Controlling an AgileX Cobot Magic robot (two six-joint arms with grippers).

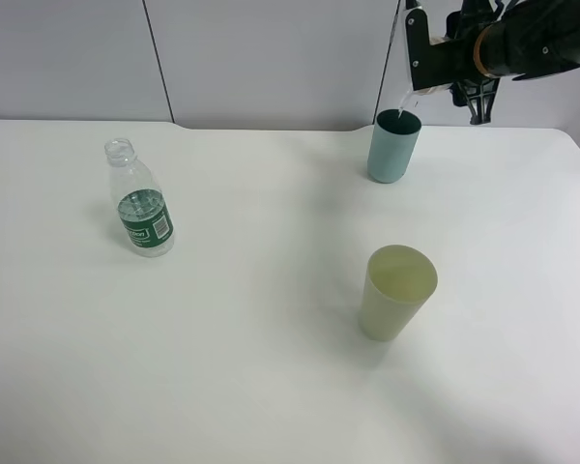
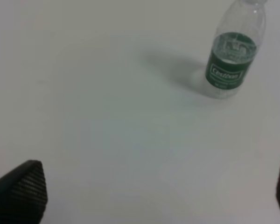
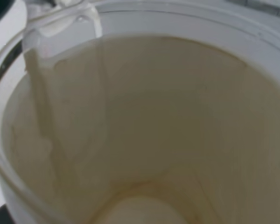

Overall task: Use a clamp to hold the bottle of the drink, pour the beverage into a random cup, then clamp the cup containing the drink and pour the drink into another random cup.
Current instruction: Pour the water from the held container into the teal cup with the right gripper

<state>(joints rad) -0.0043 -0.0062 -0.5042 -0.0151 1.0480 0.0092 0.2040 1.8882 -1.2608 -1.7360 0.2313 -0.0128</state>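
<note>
**Tipping the cup over the teal one**

My right clamp (image 1: 435,58) is closed on the translucent cup (image 3: 144,126), held tilted at the far right with its lip just above the teal cup (image 1: 393,146). My left gripper (image 2: 154,196) stands wide, holding nothing. The bottle (image 1: 141,201) stands uncapped at the left; the pale green cup (image 1: 396,291) sits nearer.

I saw a white table (image 1: 271,387) carrying three things well apart: an uncapped bottle (image 1: 140,201) standing at left, a teal cup (image 1: 393,146) at the far right, a pale green cup (image 1: 396,291) nearer me.
</note>
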